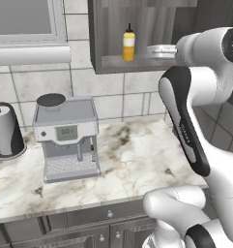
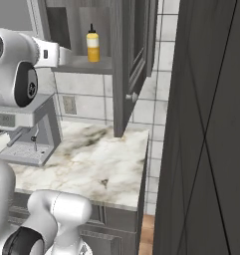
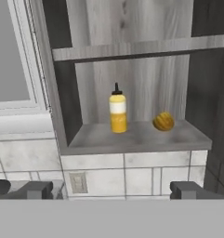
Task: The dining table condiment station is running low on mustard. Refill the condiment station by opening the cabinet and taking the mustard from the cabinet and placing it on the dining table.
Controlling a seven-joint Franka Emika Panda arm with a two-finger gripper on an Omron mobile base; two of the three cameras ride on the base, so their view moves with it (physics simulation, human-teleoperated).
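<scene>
On the marbled tabletop stand, from the left, a paper towel roll and a grey coffee machine. Above, the cabinet is open, its door swung out to the right. The mustard stands upright on the lower shelf, with a small round yellow-brown thing near its right. The gripper faces the shelf from a distance, jaws wide and holding nothing.

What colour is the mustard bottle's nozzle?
Dark, almost black, on the yellow mustard; the hand view shows it best.
</scene>
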